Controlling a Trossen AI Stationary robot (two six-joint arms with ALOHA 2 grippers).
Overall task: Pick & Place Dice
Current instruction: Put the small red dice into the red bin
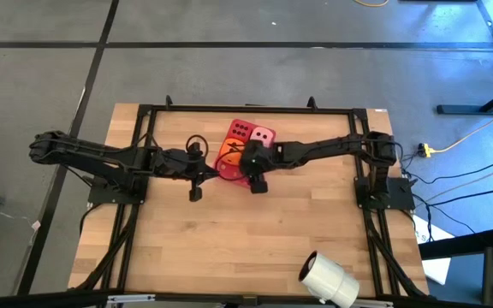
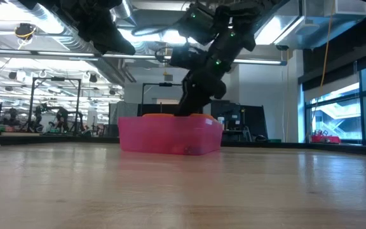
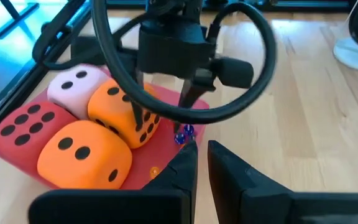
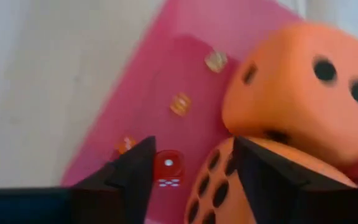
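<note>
Your left gripper (image 1: 196,193), fingers pressed together, hovers just beside the red tray (image 3: 166,163). Your right gripper (image 3: 163,109) reaches down into it, fingers spread over small dice beside an orange die (image 3: 124,112); four big dice and several small ones sit in the tray.

Four big dice (image 3: 86,127) sit packed together beside several small ones in the tray (image 1: 236,178) at the table's (image 1: 255,248) far middle, with a roll (image 1: 328,279) near its front right corner.
</note>
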